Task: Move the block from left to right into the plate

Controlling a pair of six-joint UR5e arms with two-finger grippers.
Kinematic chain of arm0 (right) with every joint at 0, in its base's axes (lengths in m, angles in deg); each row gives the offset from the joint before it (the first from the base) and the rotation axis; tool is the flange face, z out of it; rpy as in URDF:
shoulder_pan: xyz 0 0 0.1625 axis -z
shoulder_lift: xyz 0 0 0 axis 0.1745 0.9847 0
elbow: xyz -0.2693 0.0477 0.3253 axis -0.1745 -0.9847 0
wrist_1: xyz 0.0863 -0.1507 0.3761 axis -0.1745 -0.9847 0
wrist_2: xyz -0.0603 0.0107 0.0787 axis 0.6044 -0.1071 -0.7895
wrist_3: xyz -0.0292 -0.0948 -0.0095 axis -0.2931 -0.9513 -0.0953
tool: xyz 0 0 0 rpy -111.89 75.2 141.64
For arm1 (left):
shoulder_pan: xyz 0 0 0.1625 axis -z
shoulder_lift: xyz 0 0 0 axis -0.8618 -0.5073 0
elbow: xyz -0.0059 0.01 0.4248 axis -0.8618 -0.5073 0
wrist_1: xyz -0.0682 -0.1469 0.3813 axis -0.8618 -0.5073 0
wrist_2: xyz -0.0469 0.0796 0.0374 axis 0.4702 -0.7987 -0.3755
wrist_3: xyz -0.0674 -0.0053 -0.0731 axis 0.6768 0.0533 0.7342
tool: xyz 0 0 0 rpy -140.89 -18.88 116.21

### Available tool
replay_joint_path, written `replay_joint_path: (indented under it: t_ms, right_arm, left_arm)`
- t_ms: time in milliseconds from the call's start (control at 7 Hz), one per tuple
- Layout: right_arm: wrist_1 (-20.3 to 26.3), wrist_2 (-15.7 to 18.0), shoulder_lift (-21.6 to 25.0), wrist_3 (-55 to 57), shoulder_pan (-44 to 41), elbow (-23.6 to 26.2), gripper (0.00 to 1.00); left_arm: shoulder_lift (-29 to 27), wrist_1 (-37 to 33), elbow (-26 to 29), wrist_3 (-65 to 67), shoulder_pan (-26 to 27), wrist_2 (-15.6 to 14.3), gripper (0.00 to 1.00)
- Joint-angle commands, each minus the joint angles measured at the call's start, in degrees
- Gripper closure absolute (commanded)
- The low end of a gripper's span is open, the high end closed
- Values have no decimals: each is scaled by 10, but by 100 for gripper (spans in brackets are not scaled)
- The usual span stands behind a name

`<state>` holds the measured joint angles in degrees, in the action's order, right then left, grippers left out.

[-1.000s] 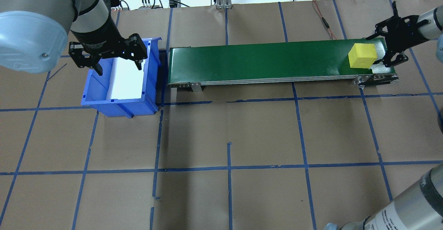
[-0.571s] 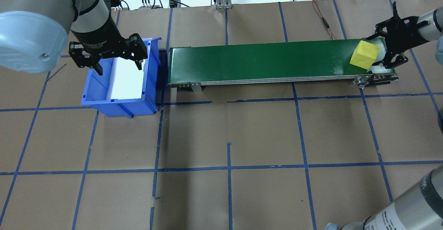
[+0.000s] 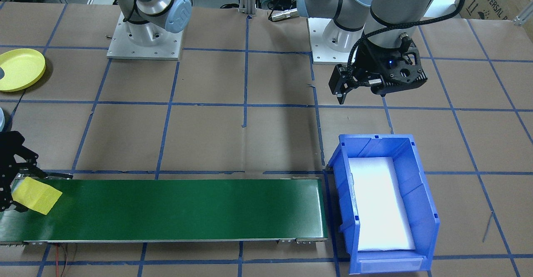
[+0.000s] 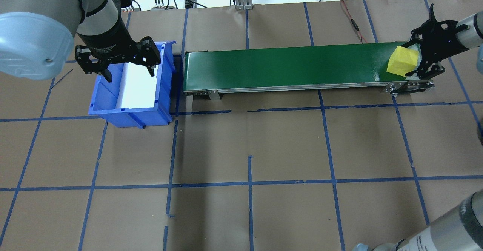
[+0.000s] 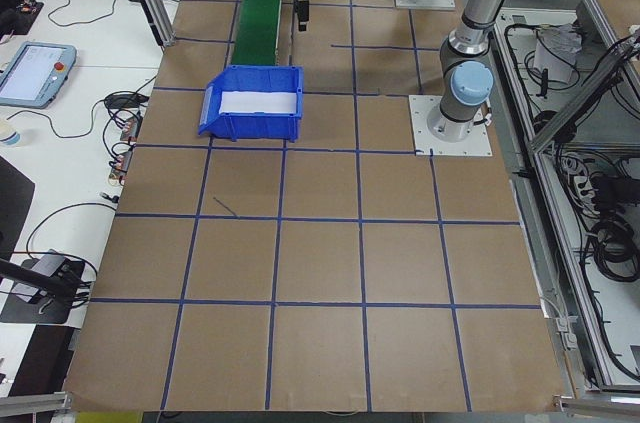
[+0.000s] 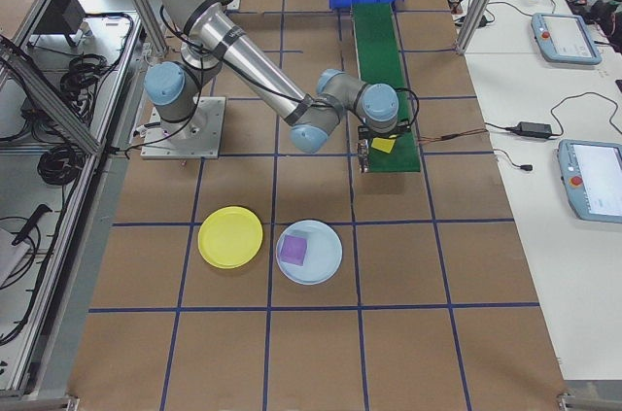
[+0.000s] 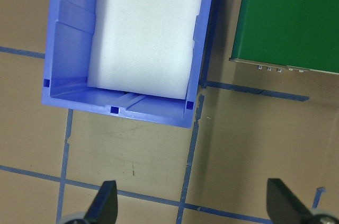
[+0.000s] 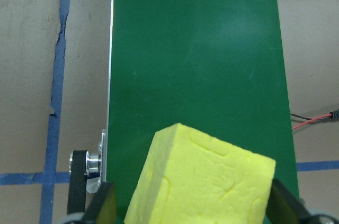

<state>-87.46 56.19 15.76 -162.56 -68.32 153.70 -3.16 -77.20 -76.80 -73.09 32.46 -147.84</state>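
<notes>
The jaws of my right gripper point(image 4: 419, 59) stand on either side of the yellow block point(image 4: 403, 61), which sits tilted between them at the conveyor's right end; from the right wrist view the fingers point(image 8: 100, 205) flank the block closely, but I cannot tell whether they press it. The jaws of my left gripper point(image 4: 128, 64) are spread wide and hold nothing; they hang above the blue bin point(image 4: 130, 105).

Count of things in my views: one yellow block, one purple block point(image 6: 294, 250), two plates, one bin, one green conveyor belt point(image 4: 286, 66), two arms.

Containers and contents:
- Blue bin, just beside the conveyor's left end: one white foam pad point(image 7: 145, 28) lines its floor; I see no block in it.
- Yellow plate point(image 6: 230, 236), on the table on my right side, well apart from the conveyor: I see nothing in it.
- Pale blue plate point(image 6: 326, 265), touching or just beside the yellow plate in the right side view: it holds the purple block.

The yellow block lies over the belt's right end, one corner raised, its foam surface cracked in the wrist view. The front view shows it at the belt's end with the black fingers point(image 3: 12, 156) around it.

The table is covered in brown paper point(image 4: 249, 145) marked with a grid of blue tape.
</notes>
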Motion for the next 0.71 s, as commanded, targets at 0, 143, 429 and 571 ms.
replay_joint_path:
  t_ms: [0, 143, 429, 571]
  right_arm:
    - [-1, 0, 1, 1, 0, 0, 24]
    - [-4, 4, 2, 1, 1, -5, 55]
    - [-6, 33, 3, 3, 1, -7, 90]
    - [-6, 42, 19, 16, 2, -8, 90]
  left_arm:
    - [0, 0, 0, 0, 0, 0, 0]
    - [0, -1, 0, 1, 0, 0, 0]
    - [0, 0, 0, 1, 0, 0, 0]
    - [-1, 0, 0, 1, 0, 0, 0]
